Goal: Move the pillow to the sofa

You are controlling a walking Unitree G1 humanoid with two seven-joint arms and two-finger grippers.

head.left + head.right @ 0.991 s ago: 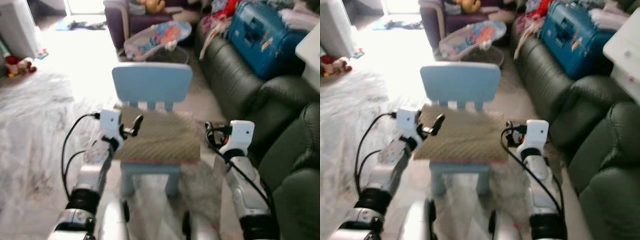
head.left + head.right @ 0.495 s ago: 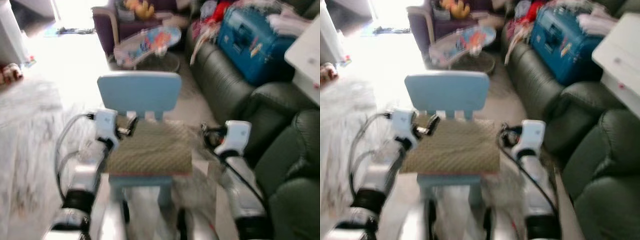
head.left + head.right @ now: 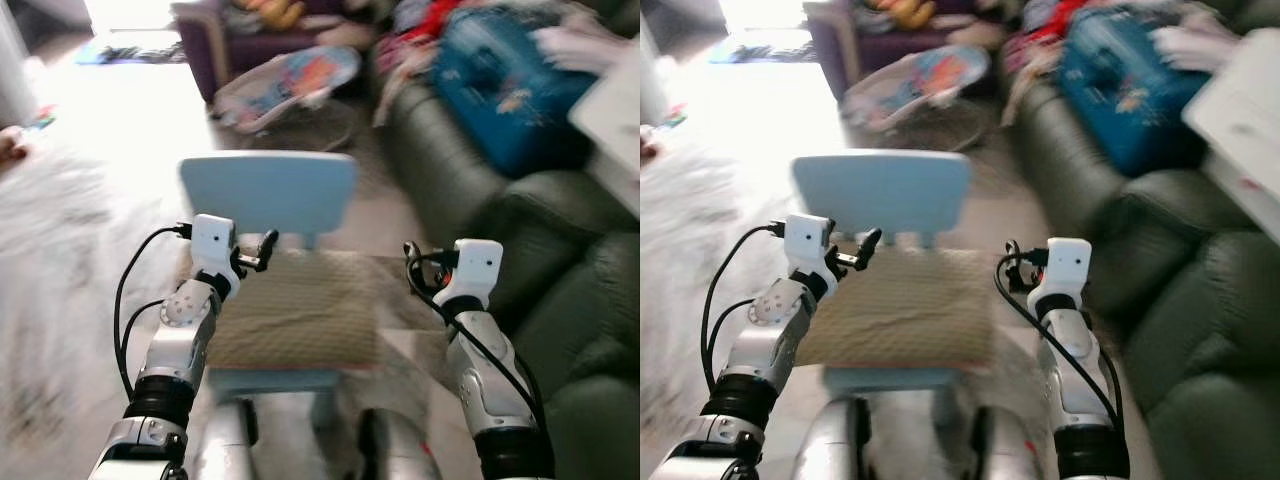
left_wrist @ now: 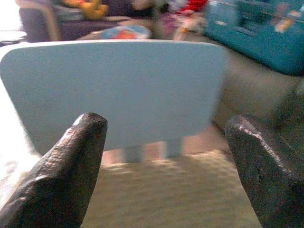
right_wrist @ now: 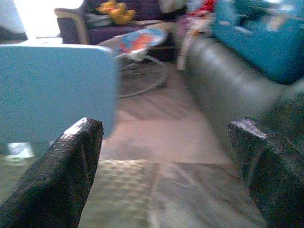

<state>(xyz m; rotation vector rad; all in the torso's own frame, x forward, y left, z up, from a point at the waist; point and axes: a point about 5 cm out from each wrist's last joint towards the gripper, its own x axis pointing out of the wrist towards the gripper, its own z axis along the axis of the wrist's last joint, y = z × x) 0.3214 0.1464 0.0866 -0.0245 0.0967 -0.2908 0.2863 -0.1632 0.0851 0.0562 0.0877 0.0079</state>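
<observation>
Both grippers, left gripper (image 3: 262,252) and right gripper (image 3: 412,262), spread wide, flank the tan pillow (image 3: 295,310) on the blue chair (image 3: 268,190) mid-frame — soft, light, likely best pinched at its side edges.

The pillow (image 3: 296,309) lies on the chair (image 3: 268,190) seat, before its backrest. The sofa (image 3: 470,150) stands right of the chair, a suitcase (image 3: 505,85) on it.
</observation>
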